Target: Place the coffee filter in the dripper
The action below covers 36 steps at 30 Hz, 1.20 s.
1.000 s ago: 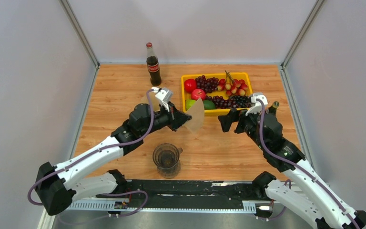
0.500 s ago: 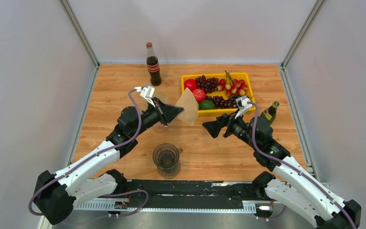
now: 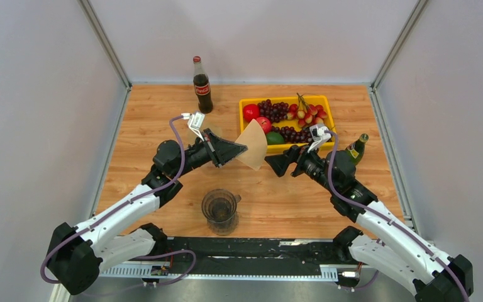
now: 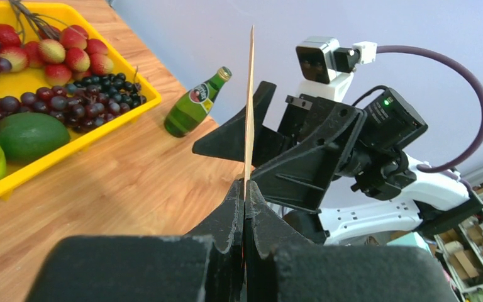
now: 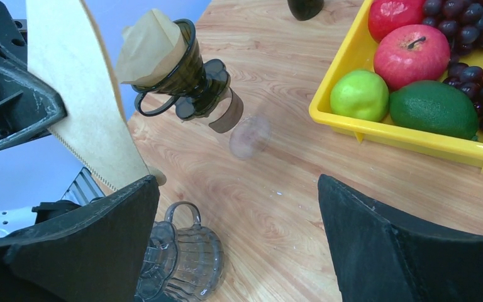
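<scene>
The left gripper (image 3: 239, 151) is clamping hard on the coffee filter (image 3: 253, 146), fingers pressed together on its lower edge. The tan paper is standing out flat past the fingertips, up in the air above the desk (image 3: 151, 126). From the left wrist the filter (image 4: 249, 113) is showing only as a thin edge rising straight from the pinched fingers (image 4: 229, 207).

Facing it, the right gripper (image 3: 278, 160) is hanging with its jaws spread wide and nothing between them. In the right wrist view the filter (image 5: 82, 94) is sitting at the left, its lower corner just beside one of that gripper's fingers (image 5: 100, 233). Whether paper and finger are touching, I cannot tell.

The dripper (image 5: 185, 69), dark and see-through, is resting on a clear stand beyond the filter, well apart from it. A tan paper is already poking out of its cone. It is looking slanted in the right wrist view, but that camera is rolled, so its true lean is hard to judge.

A glass mug (image 3: 220, 211) is sitting on the desk near the arm bases, below the left gripper. At the far side a cola bottle (image 3: 202, 85) is standing upright. Right of it a yellow tray (image 3: 286, 99) is holding apples, grapes and other fruit. A small green bottle (image 3: 354, 150) is standing by the tray's near right corner, beside the right arm.
</scene>
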Each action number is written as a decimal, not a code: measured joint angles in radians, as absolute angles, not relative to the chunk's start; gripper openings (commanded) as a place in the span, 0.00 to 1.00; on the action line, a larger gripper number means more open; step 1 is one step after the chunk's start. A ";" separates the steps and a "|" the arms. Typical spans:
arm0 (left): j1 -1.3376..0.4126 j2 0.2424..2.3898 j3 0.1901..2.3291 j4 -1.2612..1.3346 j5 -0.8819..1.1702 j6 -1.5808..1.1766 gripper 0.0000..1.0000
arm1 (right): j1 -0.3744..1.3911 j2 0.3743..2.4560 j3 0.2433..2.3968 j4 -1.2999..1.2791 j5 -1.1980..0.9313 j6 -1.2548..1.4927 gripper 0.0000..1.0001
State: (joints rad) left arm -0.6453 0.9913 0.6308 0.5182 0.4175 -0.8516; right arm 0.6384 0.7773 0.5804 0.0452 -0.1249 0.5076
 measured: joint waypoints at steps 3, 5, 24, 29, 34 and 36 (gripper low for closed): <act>-0.645 0.991 0.631 0.523 0.443 -0.863 0.00 | 0.638 0.778 0.580 0.047 -0.120 0.508 0.99; -0.645 0.991 0.631 0.527 0.456 -0.867 0.00 | 0.638 0.776 0.580 0.049 -0.112 0.508 0.99; -0.645 0.988 0.631 0.536 0.497 -0.878 0.00 | 0.638 0.736 0.580 0.046 -0.146 0.454 0.99; -0.645 0.988 0.631 0.544 0.508 -0.892 0.00 | 0.638 0.729 0.580 0.046 -0.189 0.425 0.99; -0.645 0.988 0.631 0.561 0.517 -0.906 0.00 | 0.638 0.721 0.580 0.046 -0.213 0.415 1.00; -0.645 0.988 0.631 0.565 0.519 -0.911 0.00 | 0.638 0.718 0.580 0.047 -0.221 0.416 1.00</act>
